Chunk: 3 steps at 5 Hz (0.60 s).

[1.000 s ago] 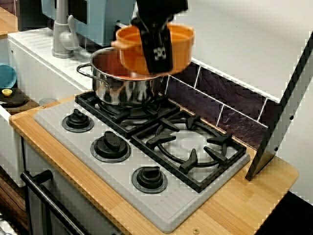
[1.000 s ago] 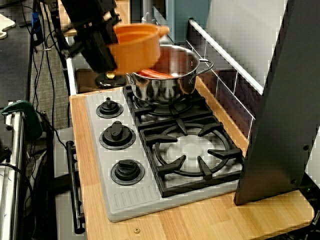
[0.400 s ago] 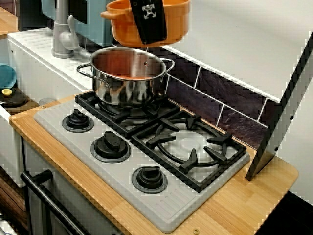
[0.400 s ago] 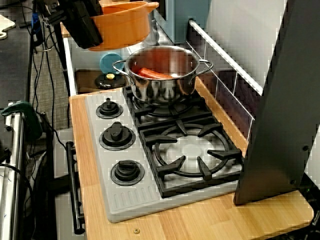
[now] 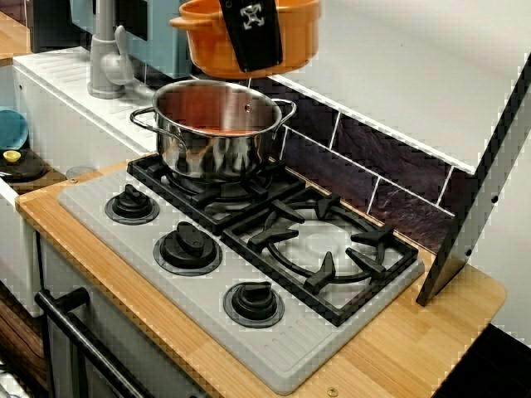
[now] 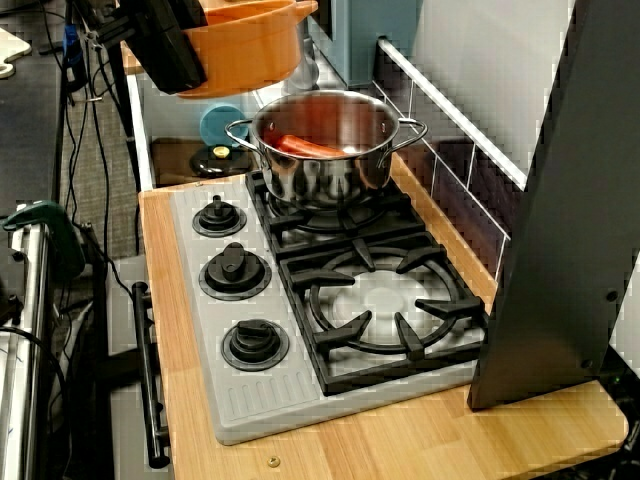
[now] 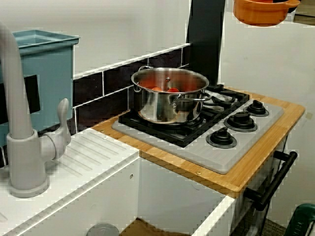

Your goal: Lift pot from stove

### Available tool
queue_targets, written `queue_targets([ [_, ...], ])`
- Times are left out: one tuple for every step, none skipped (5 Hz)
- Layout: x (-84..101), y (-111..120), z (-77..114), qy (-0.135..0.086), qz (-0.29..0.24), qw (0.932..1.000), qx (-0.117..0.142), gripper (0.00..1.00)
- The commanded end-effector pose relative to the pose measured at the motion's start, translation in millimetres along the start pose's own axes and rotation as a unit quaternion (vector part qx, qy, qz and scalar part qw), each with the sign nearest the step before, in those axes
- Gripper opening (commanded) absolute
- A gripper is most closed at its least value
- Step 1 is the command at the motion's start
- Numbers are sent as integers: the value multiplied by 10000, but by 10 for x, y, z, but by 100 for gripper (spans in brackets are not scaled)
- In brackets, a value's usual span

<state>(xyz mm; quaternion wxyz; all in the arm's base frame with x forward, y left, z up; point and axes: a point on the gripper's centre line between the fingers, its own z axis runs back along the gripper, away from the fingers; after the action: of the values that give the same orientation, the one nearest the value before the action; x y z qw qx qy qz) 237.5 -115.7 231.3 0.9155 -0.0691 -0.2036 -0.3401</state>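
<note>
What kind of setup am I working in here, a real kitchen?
Probably a toy play kitchen, not a real one: a grey stove with black knobs set in a wooden counter, a grey faucet beside it, and a steel pot on a burner.

Pot [image 5: 290, 37] glossy orange. Gripper [image 5: 251, 33] black, white cross mark. Steel pot [image 5: 214, 133] shiny silver, reddish inside. Stove [image 5: 249, 332] grey; grates [image 5: 319, 245], knobs [image 5: 187, 246] black. Counter [image 5: 398, 348] light wood. Backsplash tiles [image 5: 382, 170] dark purple, white grout. Faucet [image 7: 22, 147] grey.

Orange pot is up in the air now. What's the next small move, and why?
Probably just hold: the gripper grips the orange pot well above the steel pot and stove, touching neither, so the lift looks done.
</note>
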Motion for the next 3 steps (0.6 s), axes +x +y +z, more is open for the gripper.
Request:
queue_targets([
  [63,68,142,-301,0,9995,110,0],
  [62,80,156,-318,12,9994,121,0],
  [58,76,156,-316,7,9994,109,0],
])
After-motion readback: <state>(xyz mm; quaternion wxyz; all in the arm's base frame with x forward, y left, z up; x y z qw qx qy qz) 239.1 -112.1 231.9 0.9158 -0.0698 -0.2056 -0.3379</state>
